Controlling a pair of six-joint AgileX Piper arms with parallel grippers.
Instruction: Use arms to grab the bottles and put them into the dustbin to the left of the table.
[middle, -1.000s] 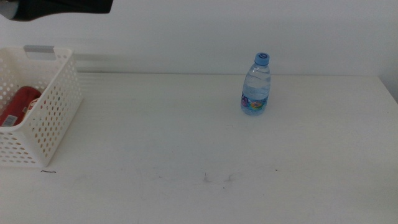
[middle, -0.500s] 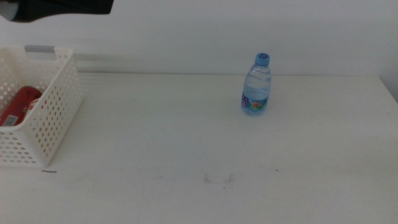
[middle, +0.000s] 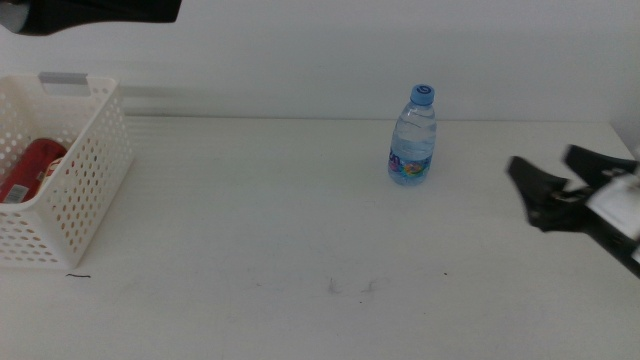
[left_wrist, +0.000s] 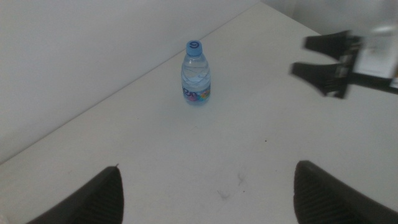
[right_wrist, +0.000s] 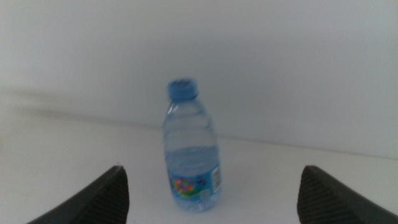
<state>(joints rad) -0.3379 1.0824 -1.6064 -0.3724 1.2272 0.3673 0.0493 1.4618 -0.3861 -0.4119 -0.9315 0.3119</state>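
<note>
A small clear water bottle (middle: 411, 140) with a blue cap stands upright on the white table (middle: 250, 220), right of middle and toward the back. My right gripper (middle: 541, 158) is open and empty at the right edge, right of the bottle and apart from it. In the right wrist view the bottle (right_wrist: 191, 155) stands ahead between its jaws. My left gripper (left_wrist: 208, 168) is open and empty, high above the table, looking down on the bottle (left_wrist: 196, 84) and the right gripper (left_wrist: 300, 55). The red can (middle: 30, 170) lies in the white dustbin (middle: 95, 170) at the left. The yellow tea bottle is out of view.
A dark part of an arm (middle: 90, 10) crosses the top left corner of the middle view, above the dustbin. A few faint scuff marks (middle: 350, 287) lie on the table's near middle. The table's back edge meets a plain white wall.
My right gripper has come into the middle view from the right side, jaws open, toward the water bottle. The bottle, the dustbin and the can have not moved.
</note>
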